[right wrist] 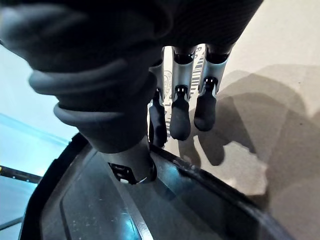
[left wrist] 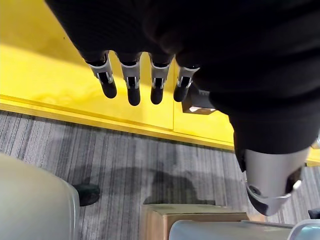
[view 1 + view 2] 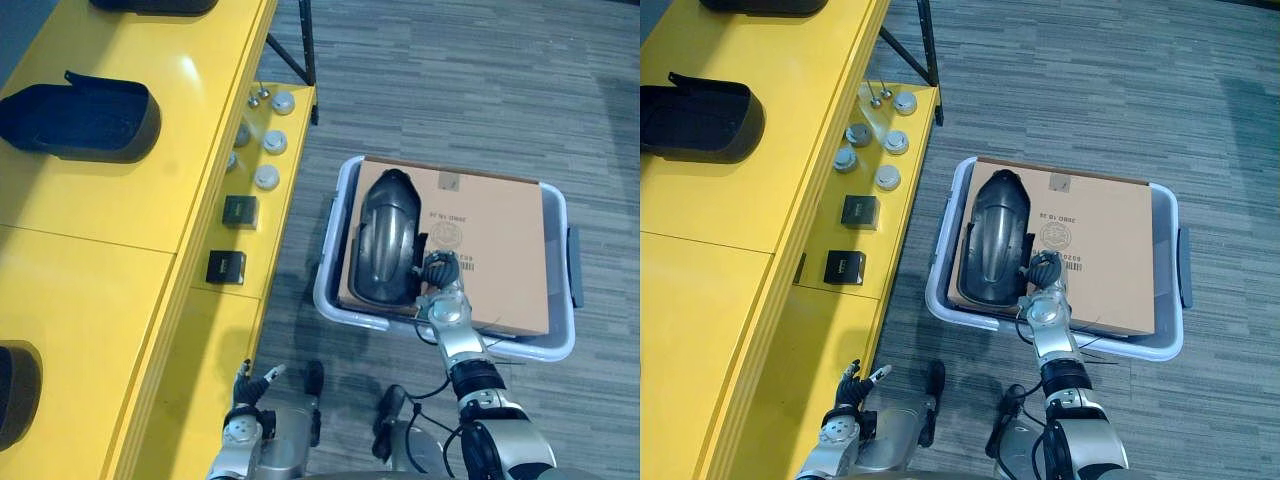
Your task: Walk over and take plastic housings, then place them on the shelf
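Note:
A dark, glossy plastic housing (image 3: 388,235) lies on a cardboard sheet (image 3: 490,240) inside a grey bin (image 3: 560,345) on a cardboard box. My right hand (image 3: 440,270) hovers at the housing's near right edge. In the right wrist view its fingers (image 1: 180,120) hang nearly straight over the cardboard (image 1: 280,100) and the thumb sits over the housing's rim (image 1: 100,210), but the hand is partly closed. My left hand (image 3: 250,385) hangs open low beside the yellow shelf (image 3: 100,250), its fingers (image 2: 132,85) straight. Another dark housing (image 3: 85,120) rests on the shelf top.
A lower yellow ledge carries several round metal caps (image 3: 270,140) and two small black boxes (image 3: 240,210). A further dark housing (image 3: 15,390) sits at the shelf's near left edge. A black frame leg (image 3: 305,40) stands beyond the ledge. Grey striped carpet surrounds the bin.

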{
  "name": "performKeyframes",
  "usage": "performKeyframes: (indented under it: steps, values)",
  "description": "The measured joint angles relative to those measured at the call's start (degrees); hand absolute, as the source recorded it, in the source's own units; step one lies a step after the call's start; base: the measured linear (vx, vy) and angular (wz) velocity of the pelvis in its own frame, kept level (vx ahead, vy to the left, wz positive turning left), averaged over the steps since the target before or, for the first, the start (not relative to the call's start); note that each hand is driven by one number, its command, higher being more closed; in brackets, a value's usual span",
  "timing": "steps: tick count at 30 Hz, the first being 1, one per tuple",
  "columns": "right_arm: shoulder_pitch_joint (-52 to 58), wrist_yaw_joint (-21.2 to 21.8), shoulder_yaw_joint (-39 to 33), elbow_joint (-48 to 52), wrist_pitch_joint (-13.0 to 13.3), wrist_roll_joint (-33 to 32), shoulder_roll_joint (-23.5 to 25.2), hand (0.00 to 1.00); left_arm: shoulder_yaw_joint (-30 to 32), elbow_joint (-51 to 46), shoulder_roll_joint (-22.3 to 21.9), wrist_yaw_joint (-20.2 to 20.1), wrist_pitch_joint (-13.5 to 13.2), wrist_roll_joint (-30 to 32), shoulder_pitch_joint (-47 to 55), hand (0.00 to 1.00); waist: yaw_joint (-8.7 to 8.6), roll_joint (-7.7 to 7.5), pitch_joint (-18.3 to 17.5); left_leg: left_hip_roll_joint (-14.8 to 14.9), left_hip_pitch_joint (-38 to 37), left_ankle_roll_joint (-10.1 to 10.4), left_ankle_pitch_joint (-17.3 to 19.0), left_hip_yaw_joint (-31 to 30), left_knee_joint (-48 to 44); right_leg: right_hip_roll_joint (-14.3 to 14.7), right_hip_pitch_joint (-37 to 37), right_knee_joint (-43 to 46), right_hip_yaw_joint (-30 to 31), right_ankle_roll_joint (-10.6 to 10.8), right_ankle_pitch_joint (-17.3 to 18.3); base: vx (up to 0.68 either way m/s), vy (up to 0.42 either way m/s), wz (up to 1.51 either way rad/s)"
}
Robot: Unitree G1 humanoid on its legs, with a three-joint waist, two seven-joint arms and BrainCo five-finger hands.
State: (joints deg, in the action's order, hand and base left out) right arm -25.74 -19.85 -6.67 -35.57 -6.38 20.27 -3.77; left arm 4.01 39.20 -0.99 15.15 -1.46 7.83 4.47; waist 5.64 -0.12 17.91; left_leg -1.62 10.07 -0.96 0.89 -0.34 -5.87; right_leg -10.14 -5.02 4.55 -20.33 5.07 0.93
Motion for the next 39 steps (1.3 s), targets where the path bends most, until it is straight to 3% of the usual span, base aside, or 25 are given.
performKeyframes:
  steps: [5,10,16,21,24,29,36,39]
  values:
    - [0.3,0.0,-0.7,1.1,0.0,0.0,-1.1,1.00,-0.2,0.1,0.1,-0.1,0.0,0.0,0.0,0.00,-0.21,0.00,0.0,-0.7,-1.1,0.0,0.0,-0.2,0.1,0.0,2.8,-3.9,-0.1,0.4,-2.6,-0.02,0.031,0.00]
    - [2.6,-0.4,-3.0,9.9,0.0,0.1,-1.5,1.00,-2.2,-1.5,0.6,-0.3,0.0,0.0,0.7,0.00,-0.80,-0.14,-0.1,-1.8,-2.5,-0.9,-1.0,-0.7,1.4,-0.6,4.7,-6.1,-0.4,1.0,-4.0,-0.05,0.056,0.05]
    - [8.2,-1.8,-3.9,20.0,0.4,1.9,-1.8,1.00,-5.1,-15.3,1.3,-1.2,-0.1,0.0,2.3,0.00,-1.74,-1.78,-2.1,-2.2,-3.2,-1.2,-1.2,-0.9,1.8,-0.8,5.5,-6.9,-0.3,1.3,-4.3,-0.02,0.020,0.00]
    - [10.0,-2.9,-3.3,29.0,1.4,4.3,-2.0,1.00,-7.5,-32.1,1.7,-0.9,-1.5,-0.5,1.8,0.00,-2.47,-2.04,-3.0,-2.4,-4.4,-1.3,-1.2,-0.9,1.9,-0.9,6.8,-7.2,-0.3,1.3,-4.3,0.00,0.000,0.00]
    - [10.1,-3.8,-0.7,35.3,2.3,5.7,-1.7,1.00,-8.4,-40.0,1.7,0.8,-2.3,-0.7,0.5,0.00,-3.34,-1.99,-3.4,-2.4,-5.0,-1.3,-1.1,-0.9,2.0,-0.9,7.4,-7.3,-0.3,1.3,-4.3,0.00,0.000,0.00]
    - [10.1,-3.9,5.0,40.2,3.6,8.3,-0.9,1.00,-12.8,-46.7,1.8,4.1,-3.4,-2.6,-3.2,0.00,-3.24,-1.98,-7.4,-2.4,-6.1,-1.4,-1.1,-0.9,2.8,-0.8,8.0,-7.8,-0.3,1.2,-4.3,0.01,0.003,0.00]
    - [10.0,-3.8,13.4,45.9,4.6,9.7,1.2,1.00,-19.2,-47.1,1.7,5.1,-3.4,-4.8,-9.0,0.00,-3.61,-2.16,-8.9,-2.4,-7.0,-1.4,-1.1,-0.5,3.1,-0.8,8.7,-7.7,0.2,1.0,-4.1,-0.01,0.014,-0.03]
    - [9.8,-3.8,18.3,46.4,6.0,10.9,1.7,1.00,-21.4,-46.4,1.8,5.4,-3.3,-5.5,-11.1,0.00,-4.62,-2.33,-10.2,-2.4,-7.1,-1.4,-1.1,-0.4,3.1,-0.8,8.7,-7.7,0.3,1.1,-4.2,0.00,0.005,-0.01]
